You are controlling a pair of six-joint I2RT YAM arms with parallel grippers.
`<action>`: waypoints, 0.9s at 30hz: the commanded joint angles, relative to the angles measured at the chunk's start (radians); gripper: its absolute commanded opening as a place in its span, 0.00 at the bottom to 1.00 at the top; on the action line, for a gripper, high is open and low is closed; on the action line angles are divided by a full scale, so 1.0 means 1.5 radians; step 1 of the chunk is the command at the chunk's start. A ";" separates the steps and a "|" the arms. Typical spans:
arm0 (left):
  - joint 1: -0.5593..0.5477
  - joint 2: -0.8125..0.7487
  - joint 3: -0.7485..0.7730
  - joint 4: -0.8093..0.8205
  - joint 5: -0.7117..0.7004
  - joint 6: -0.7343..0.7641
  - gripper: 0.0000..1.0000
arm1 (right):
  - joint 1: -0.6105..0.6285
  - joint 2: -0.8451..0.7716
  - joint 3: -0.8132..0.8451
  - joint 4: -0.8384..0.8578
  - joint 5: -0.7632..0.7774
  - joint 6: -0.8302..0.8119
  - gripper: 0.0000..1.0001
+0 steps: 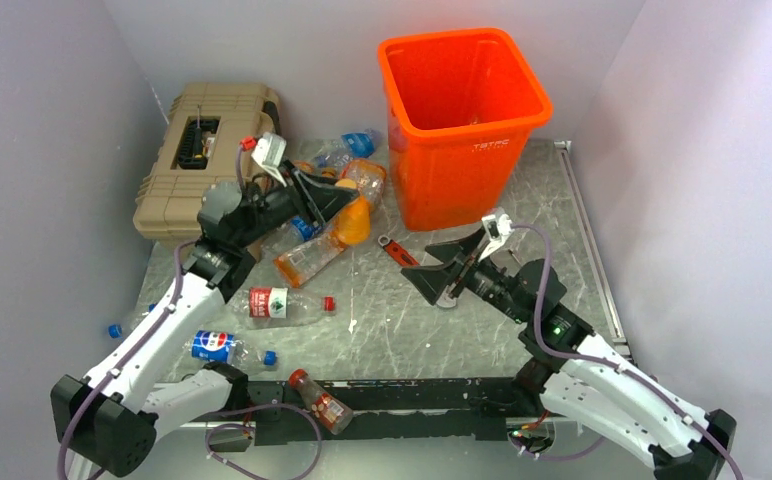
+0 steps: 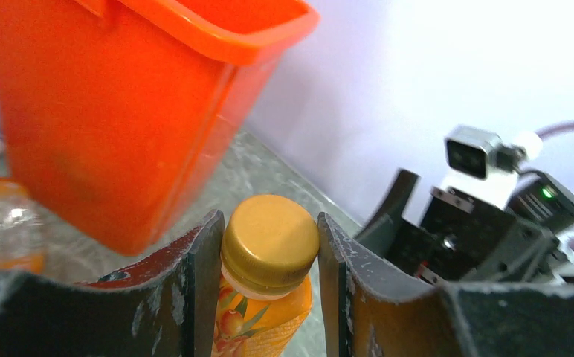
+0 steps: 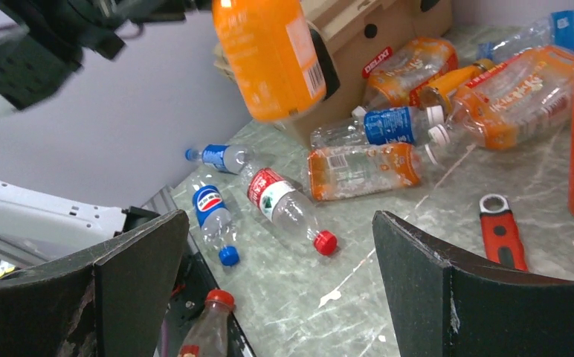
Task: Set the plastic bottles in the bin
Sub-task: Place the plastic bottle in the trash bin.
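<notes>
Grey marbled tabletop (image 1: 402, 330) is lying between lilac walls (image 1: 292, 40); left gripper (image 2: 269, 222) is clamping an orange bottle (image 3: 269, 59), right gripper (image 3: 280, 223) gaping wide.

Reaches the white-and-black left arm (image 1: 152, 335) up and forward from its base at the near left corner, elbow bent, black wrist angled to the right. Clamps the left end effector (image 2: 269, 234), its two dark fingers partly closed and upright in the wrist view, on the yellow-capped neck of an orange-filled plastic bottle (image 2: 258, 327), clear of the grey marbled bench (image 1: 382, 330). Bends the white-and-black right arm (image 1: 612, 385) in from the near right corner, wrist pointing left and slightly away. Holds the right end effector (image 3: 278, 223) spread wide, gripping nothing, high above the bench, well apart from the left one.
</notes>
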 commanded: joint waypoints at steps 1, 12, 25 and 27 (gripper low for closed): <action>0.010 -0.033 -0.106 0.297 0.114 -0.118 0.00 | 0.005 0.057 0.056 0.081 -0.050 -0.015 1.00; 0.040 -0.065 -0.203 0.449 0.147 -0.196 0.00 | 0.049 0.173 0.158 0.092 -0.080 -0.087 1.00; 0.041 -0.052 -0.206 0.473 0.190 -0.211 0.00 | 0.097 0.274 0.211 0.126 0.014 -0.161 1.00; 0.041 -0.045 -0.204 0.481 0.198 -0.217 0.00 | 0.097 0.291 0.229 0.128 0.005 -0.171 1.00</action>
